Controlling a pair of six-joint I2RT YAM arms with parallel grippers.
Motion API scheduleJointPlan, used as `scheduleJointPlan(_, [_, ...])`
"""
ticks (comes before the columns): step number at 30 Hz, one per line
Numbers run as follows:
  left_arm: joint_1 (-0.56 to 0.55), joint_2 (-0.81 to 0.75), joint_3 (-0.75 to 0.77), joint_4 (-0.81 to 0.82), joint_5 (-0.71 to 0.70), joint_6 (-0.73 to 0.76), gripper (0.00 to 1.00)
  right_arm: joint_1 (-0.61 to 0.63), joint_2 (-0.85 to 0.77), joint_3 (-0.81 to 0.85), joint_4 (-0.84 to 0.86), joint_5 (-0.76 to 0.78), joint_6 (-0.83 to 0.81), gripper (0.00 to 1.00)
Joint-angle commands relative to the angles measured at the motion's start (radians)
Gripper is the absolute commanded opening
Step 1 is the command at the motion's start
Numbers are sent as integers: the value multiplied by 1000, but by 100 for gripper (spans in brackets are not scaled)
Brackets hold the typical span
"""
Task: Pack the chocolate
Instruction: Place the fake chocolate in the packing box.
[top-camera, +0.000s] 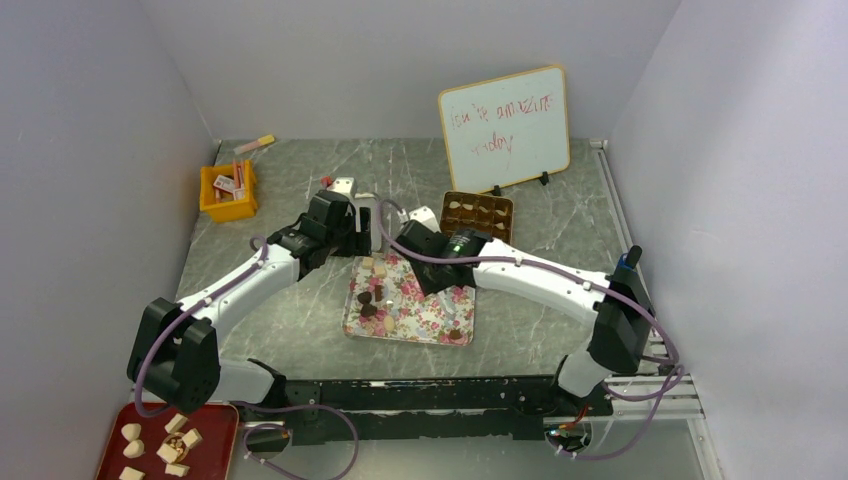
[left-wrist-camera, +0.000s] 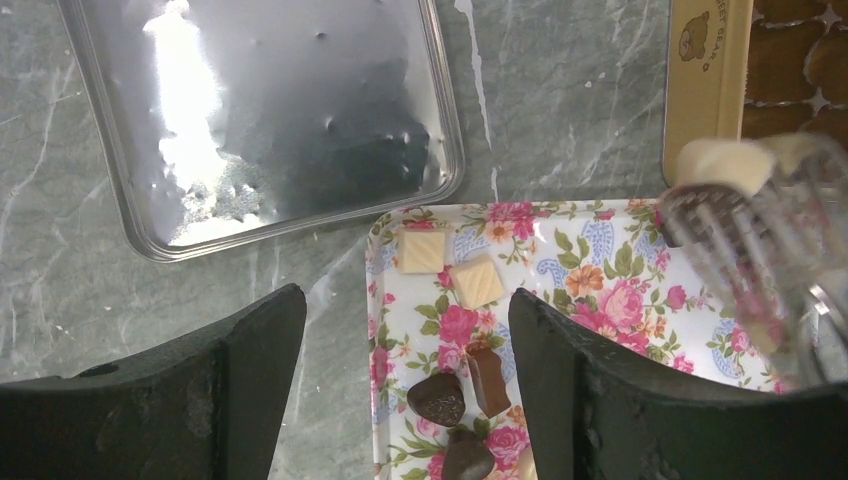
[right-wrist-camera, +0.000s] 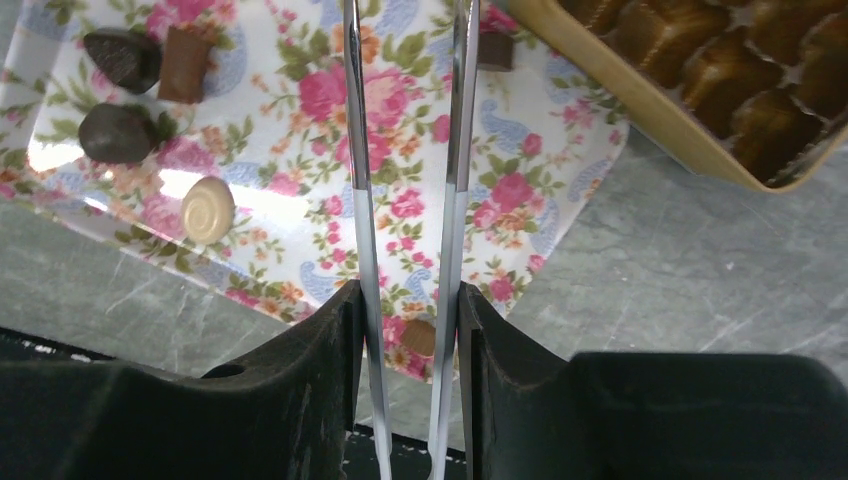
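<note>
Dark brown, tan and cream-white bite-size chocolates (right-wrist-camera: 115, 130) lie scattered on a glossy rectangular tray printed with pink roses (top-camera: 420, 305), mid-bench under both arms. Just beyond its far right corner stands a gold-rimmed box of brown moulded cells (top-camera: 478, 213), seemingly where they are to go.

The right tool (right-wrist-camera: 410, 300) is pressed onto slim steel tongs (right-wrist-camera: 362, 200), whose two blades run forward over the tray. Seen from the left wrist, a cream-white piece (left-wrist-camera: 735, 165) shows at their ridged tip, but blur hides whether it is gripped. The left tool (left-wrist-camera: 405, 330) is spread wide and empty above the tray's far left corner, over two pale squares (left-wrist-camera: 478, 280) and a dark heart (left-wrist-camera: 437, 398).

Each piece is probably very light and stiff, yet smooth and easily marked or chipped, so a gentle squeeze should do. Squares are best taken across their flat sides, and rounds and hearts across the widest part. The shiny tray may let them skate away from the blades.

The grey marbled bench (top-camera: 300, 330) looks hard and smooth. A shallow silver tin (left-wrist-camera: 270, 120) lies just beside the tray. Plain pale walls close in on three sides. A whiteboard with red handwriting (top-camera: 505, 128) leans at the back, a yellow bin (top-camera: 228, 192) sits back left, and a red tray of cream pieces (top-camera: 165, 445) lies at the near left.
</note>
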Motion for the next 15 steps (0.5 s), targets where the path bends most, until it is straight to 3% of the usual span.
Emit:
scheduleJointPlan(1, [3,-3,-2,31,19,-6,79,-72,-79,21,-11,66,6,0])
scheduleJointPlan(8, [3,-10,-8,29,17,-3,79,-277,-139,-36,47,22,-80,0])
scheduleJointPlan(15, [4,-5,-3,27,15,4,79,-389,-114,-57,96,-22,-143,0])
